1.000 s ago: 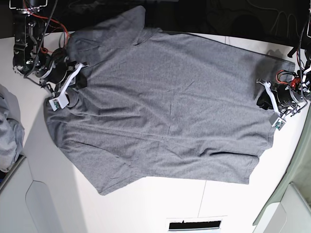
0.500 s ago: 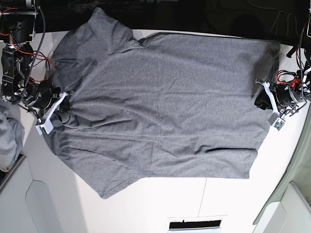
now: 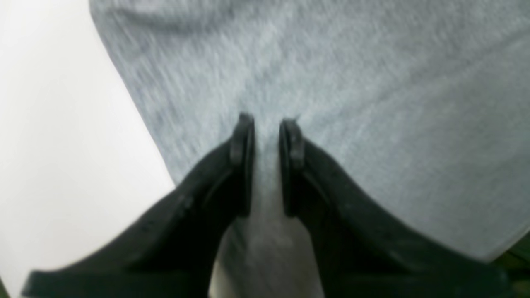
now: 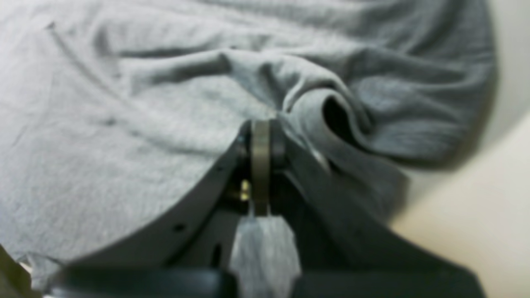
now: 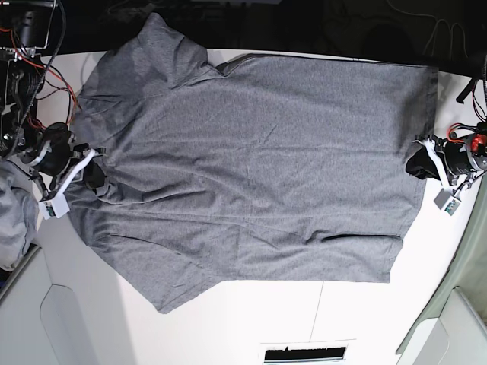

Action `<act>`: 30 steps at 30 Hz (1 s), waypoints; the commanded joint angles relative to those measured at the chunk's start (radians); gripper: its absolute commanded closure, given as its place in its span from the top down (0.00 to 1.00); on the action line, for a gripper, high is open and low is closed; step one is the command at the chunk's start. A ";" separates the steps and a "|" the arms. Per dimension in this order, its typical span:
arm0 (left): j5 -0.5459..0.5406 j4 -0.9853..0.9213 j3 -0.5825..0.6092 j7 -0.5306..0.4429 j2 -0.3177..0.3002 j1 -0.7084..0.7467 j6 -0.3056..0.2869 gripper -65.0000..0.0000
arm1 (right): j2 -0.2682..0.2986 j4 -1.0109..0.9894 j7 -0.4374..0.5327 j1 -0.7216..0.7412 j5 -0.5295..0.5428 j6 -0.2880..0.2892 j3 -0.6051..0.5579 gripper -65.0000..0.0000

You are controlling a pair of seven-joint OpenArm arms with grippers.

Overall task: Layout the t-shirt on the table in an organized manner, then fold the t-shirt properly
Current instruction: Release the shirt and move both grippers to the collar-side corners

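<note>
Here the t-shirt (image 5: 259, 167) lies spread nearly flat across the white table (image 5: 251, 319), stretched sideways in the base view, with its neck end toward that view's left and its hem toward the right. One sleeve reaches up past the table's far edge into the dark background; the other lies flat near the lower left. The right gripper (image 5: 93, 171) sits at the collar end, its jaws pressed fully together on a pinch of grey fabric, and the right wrist view shows the cloth bunched into folds and a small tunnel just beyond the fingertips. The left gripper (image 5: 417, 161) sits at the hem edge, jaws narrowly parted with nothing clamped between them. A paler grey cloth heap (image 5: 14, 220) rests at the table's left edge.
</note>
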 commanded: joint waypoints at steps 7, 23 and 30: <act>-0.276 0.014 -0.198 0.164 -0.029 0.045 -0.048 0.36 | 0.022 0.177 -0.047 -0.211 0.072 0.020 0.159 0.00; -0.326 0.014 -0.335 0.174 -0.028 0.304 -0.048 0.52 | 0.022 0.112 -0.046 -0.470 0.135 0.054 0.251 0.48; -0.322 0.014 -0.344 0.183 -0.028 0.356 -0.048 0.54 | 0.022 0.012 -0.034 -0.467 0.166 0.053 0.184 0.51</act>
